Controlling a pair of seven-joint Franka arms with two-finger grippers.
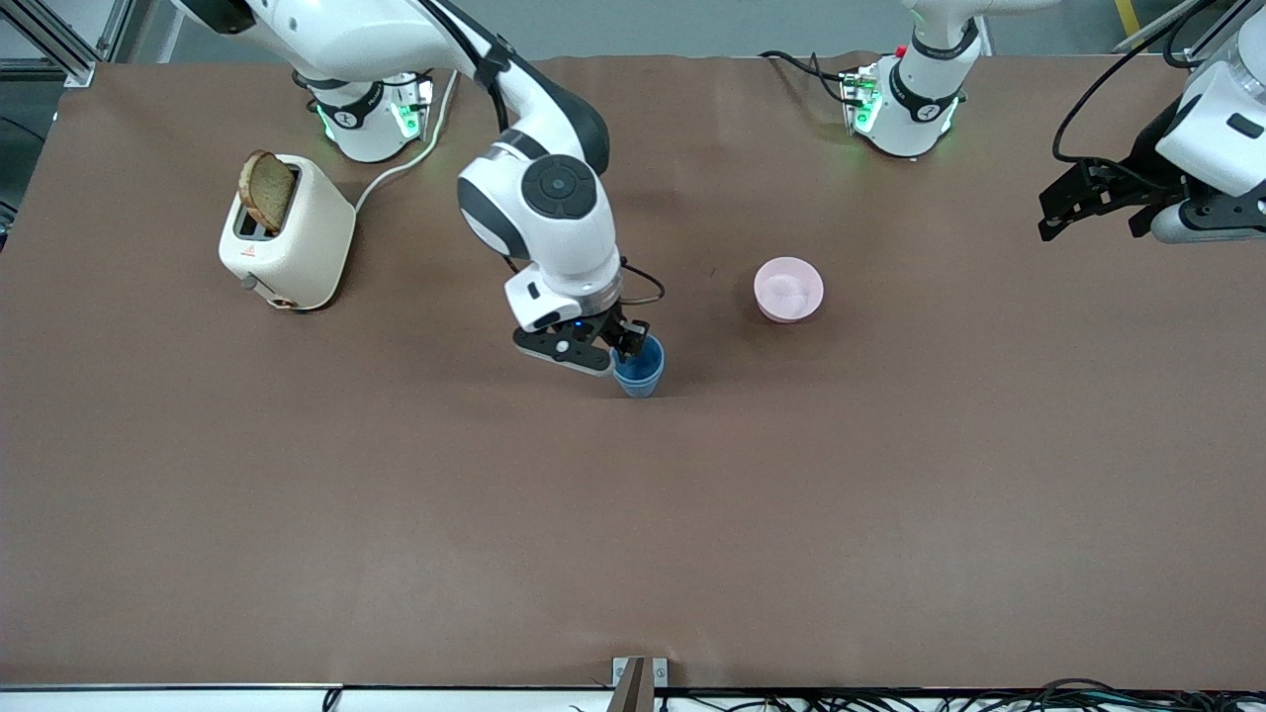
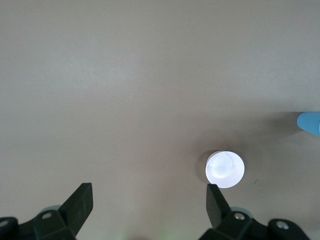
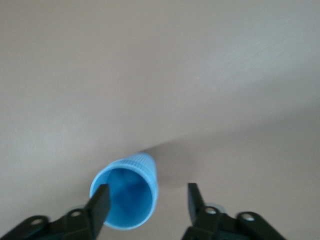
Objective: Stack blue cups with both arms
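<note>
One blue cup [image 1: 640, 368] stands upright on the brown table near its middle; no second cup shows apart from it. My right gripper [image 1: 623, 346] is well above the cup's rim and open. In the right wrist view the cup [image 3: 127, 197] lies between the fingers: one fingertip [image 3: 102, 197] overlaps the rim's edge and the other stands well clear of the cup wall. My left gripper [image 1: 1054, 220] waits open and empty, up over the left arm's end of the table. Its view [image 2: 148, 194] shows bare table and a sliver of the blue cup [image 2: 310, 123].
A pink bowl [image 1: 788, 289] sits beside the cup, toward the left arm's end and a little farther from the front camera; it looks white in the left wrist view [image 2: 225, 169]. A cream toaster [image 1: 287, 237] holding a slice of bread stands toward the right arm's end.
</note>
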